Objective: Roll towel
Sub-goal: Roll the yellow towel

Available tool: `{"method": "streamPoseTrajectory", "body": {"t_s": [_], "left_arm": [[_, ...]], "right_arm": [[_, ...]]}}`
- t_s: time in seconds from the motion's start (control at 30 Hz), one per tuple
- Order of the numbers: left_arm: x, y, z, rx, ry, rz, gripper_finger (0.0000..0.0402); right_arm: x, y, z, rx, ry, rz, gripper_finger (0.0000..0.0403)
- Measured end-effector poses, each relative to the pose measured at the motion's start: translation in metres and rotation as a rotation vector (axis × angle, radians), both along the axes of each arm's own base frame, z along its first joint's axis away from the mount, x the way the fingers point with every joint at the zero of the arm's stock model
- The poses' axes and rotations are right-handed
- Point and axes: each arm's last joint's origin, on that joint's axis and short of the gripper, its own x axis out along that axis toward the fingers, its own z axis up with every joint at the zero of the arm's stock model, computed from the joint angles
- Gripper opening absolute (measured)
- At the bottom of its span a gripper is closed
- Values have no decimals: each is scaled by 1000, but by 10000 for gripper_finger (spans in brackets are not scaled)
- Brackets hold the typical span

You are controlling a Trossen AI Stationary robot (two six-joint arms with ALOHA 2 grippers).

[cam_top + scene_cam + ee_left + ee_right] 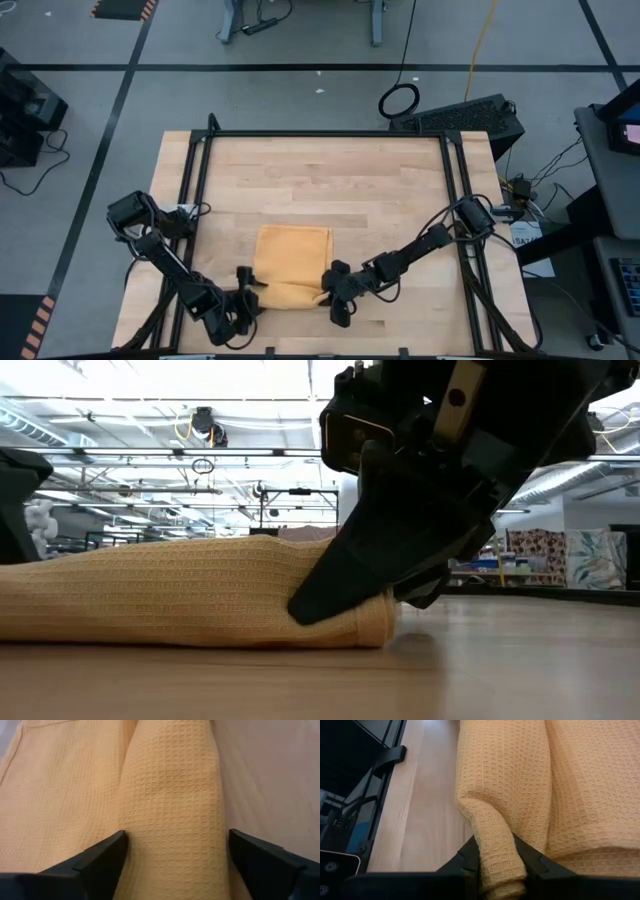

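Observation:
The mustard-yellow towel [291, 258] lies on the wooden table [320, 170], toward its near edge, and its near part is rolled into a thick tube [180, 595]. At the roll's left end, my left gripper [246, 302] is open. Its fingers [100, 860] stand on either side of the roll [172, 795] without pinching it. My right gripper [336, 292] is at the roll's right end, shut on a pinched fold of the towel [500, 862]. In the low view the right gripper [345, 595] presses into the roll's end just above the tabletop.
Black metal rails [196, 180] run along the left and right sides of the table, and another [325, 133] runs along the far edge. Bare wood stretches beyond the towel toward the far edge. A black case [465, 115] sits off the far right corner.

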Motion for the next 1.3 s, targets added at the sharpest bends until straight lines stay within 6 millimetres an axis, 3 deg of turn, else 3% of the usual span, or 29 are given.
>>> {"method": "streamPoseTrajectory", "body": {"t_s": [0.1, 0.27, 0.5, 0.73, 0.93, 1.1, 1.3], "left_arm": [[0, 1, 0, 7, 3, 6, 300], [-1, 2, -1, -5, 5, 31, 189], [-4, 1, -2, -66, 5, 93, 26], [-5, 1, 3, -136, 22, 126, 39], [-7, 1, 23, -332, 53, 185, 37], [-5, 4, 37, -422, 62, 196, 36], [-2, 7, 37, -442, 95, 198, 36]], "right_arm": [[0, 0, 0, 2, 1, 4, 59], [0, 0, 2, -10, -12, 24, 73], [-14, 10, 25, -252, -81, 112, 156], [-37, 45, 47, -588, -247, 278, 239], [-51, 76, 42, -828, -373, 386, 253], [-42, 73, 31, -883, -403, 392, 242], [-24, 51, 23, -898, -386, 408, 228]]}}
